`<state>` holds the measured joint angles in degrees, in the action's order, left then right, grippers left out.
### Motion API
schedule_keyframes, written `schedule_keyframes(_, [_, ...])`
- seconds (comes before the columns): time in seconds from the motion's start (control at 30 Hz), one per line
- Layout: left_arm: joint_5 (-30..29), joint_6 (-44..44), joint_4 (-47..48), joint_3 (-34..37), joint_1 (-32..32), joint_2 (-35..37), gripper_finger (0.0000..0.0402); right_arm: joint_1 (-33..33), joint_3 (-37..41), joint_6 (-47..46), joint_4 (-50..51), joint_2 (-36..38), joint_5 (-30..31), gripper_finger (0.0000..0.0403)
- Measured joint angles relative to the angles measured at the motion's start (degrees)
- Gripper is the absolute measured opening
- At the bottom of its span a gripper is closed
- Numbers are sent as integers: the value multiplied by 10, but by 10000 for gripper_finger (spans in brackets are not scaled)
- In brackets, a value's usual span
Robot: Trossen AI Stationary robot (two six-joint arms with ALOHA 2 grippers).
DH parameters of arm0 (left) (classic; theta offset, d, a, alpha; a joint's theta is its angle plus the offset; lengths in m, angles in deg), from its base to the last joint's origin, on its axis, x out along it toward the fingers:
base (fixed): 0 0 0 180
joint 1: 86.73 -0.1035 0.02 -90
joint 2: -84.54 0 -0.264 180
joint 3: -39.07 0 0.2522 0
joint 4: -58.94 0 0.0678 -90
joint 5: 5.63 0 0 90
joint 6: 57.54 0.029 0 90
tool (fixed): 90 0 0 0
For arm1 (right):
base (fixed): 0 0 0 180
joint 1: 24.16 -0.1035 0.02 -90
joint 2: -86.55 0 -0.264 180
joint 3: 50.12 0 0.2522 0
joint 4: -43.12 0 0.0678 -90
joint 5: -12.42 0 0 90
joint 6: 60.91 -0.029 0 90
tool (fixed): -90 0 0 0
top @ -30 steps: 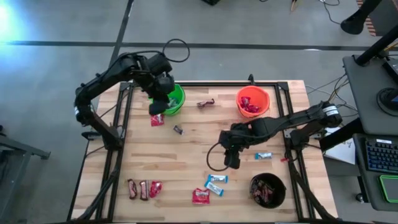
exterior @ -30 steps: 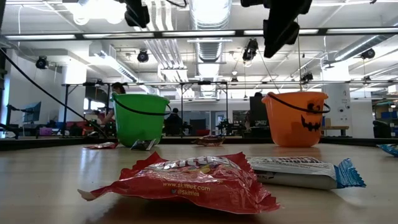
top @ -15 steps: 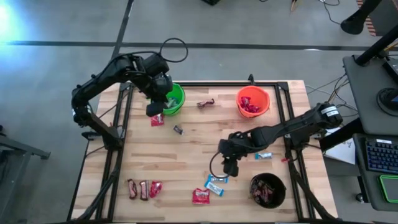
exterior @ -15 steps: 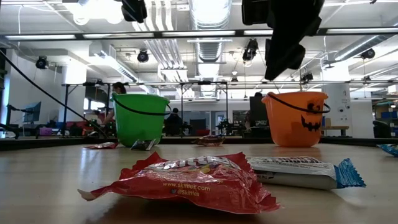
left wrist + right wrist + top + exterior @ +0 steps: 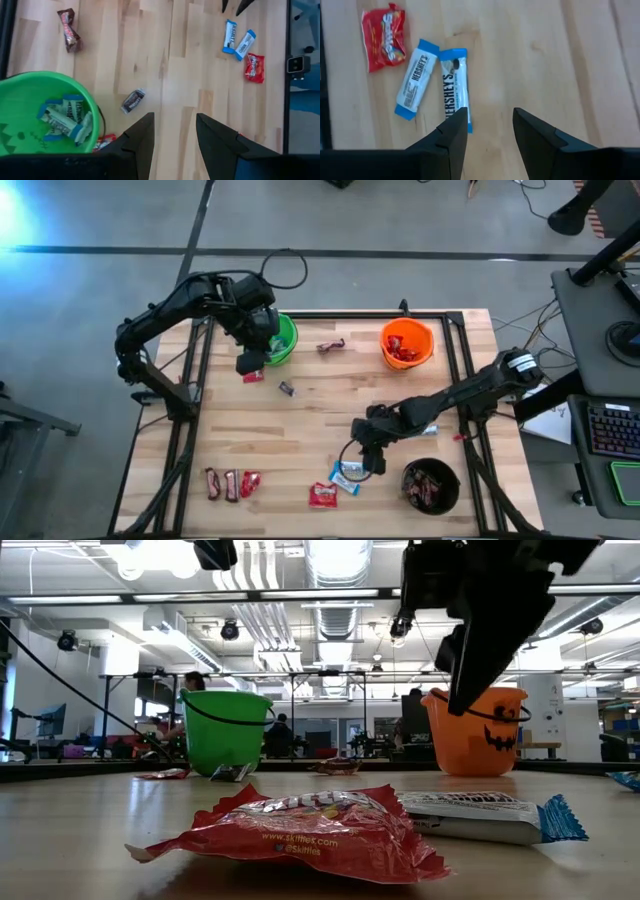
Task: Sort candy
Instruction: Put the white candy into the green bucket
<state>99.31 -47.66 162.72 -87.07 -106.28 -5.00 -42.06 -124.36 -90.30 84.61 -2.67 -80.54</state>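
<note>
Two blue-and-white bars under my right claw

The blue-and-white bars (image 5: pixel 430 82) lie side by side on the worktop (image 5: pixel 310 420) beside a red packet (image 5: pixel 383 36); my right claw (image 5: pixel 487 125) hovers open above one, empty. My left claw (image 5: pixel 172 131) hangs open by the green bucket (image 5: pixel 283 337).

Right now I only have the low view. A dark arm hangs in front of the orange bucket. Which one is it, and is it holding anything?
Observer: That is the right pincer, open and empty, close by the two light-blue bars on the table.
Operator: What is inside the green bucket? I only see its side.
Observer: The green bucket holds several blue-and-white bars.
Operator: And the left pincer?
Observer: The left pincer is open and empty, up beside that green bucket.
</note>
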Motion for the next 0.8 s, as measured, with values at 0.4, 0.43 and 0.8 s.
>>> schedule_keyframes(0.4, [0, -68, 0, 0, 61, 0, 127, -24, -49, 36, 7, -85, 1, 146])
schedule_keyframes(0.43, [0, -73, 0, 0, 65, 0, 127, -25, -50, 36, 7, -90, 0, 146])
schedule_keyframes(0.8, [-9, -107, -4, 0, 90, 0, 127, -29, -52, 32, 4, -96, 2, 155])
